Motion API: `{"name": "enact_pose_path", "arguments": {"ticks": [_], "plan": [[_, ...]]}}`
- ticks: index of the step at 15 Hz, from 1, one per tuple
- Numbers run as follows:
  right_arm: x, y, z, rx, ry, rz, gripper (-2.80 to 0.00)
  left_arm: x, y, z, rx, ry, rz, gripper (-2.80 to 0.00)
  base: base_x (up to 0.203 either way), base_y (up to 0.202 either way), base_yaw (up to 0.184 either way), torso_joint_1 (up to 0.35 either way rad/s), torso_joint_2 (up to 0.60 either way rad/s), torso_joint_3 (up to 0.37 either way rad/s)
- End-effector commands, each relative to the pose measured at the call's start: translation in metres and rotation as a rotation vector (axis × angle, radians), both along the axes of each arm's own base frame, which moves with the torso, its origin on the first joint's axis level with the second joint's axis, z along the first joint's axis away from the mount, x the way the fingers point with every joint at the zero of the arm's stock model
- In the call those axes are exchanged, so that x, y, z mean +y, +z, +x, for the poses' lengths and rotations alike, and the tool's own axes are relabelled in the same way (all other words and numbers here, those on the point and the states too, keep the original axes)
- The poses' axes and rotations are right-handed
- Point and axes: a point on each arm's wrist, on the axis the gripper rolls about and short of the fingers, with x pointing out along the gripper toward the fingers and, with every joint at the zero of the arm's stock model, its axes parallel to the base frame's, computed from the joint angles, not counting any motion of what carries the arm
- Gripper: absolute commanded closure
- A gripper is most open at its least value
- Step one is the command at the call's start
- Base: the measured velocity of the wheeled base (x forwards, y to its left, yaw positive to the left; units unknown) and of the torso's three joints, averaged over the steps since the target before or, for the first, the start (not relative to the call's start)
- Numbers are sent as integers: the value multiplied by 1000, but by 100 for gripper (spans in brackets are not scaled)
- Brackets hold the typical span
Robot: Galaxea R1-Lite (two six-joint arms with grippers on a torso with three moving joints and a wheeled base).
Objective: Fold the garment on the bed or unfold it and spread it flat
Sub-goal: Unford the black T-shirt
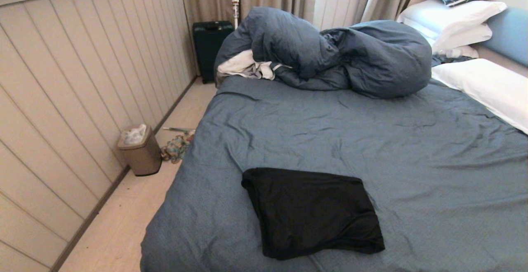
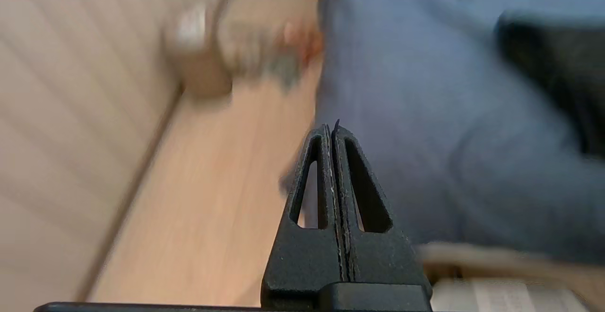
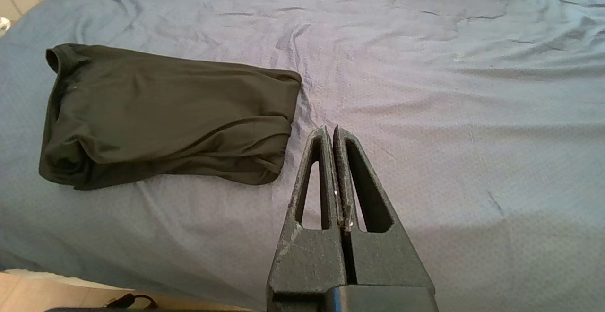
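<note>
we see the folded garment (image 1: 312, 212) near the bed (image 1: 412, 160) foot, the heaped duvet (image 1: 330, 53) well behind it. our left gripper (image 2: 332, 127) and right gripper (image 3: 331, 130) hang pressed closed, empty, beside it; a bin (image 1: 140, 152) stands on the floor.

Head camera looks down over the bed (image 1: 330, 140); each wrist camera peers past its own fingertips; all three share the garment (image 3: 165, 113).

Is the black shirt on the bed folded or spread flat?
Folded: the black shirt lies as a compact layered rectangle, sleeves tucked, no print showing.
</note>
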Motion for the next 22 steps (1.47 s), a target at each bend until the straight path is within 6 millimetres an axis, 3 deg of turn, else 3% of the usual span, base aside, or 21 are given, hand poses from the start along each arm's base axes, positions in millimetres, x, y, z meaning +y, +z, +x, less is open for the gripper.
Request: {"name": "enact_pose_path", "arguments": {"ticks": [1, 22], "plan": [[0, 0, 0, 2, 3, 0, 0, 0, 1, 1, -92, -5, 6, 0, 0, 0, 0, 0, 0, 0], [0, 0, 0, 9, -4, 12, 0, 0, -4, 2, -67, 15, -84, 0, 0, 0, 0, 0, 0, 0]]}}
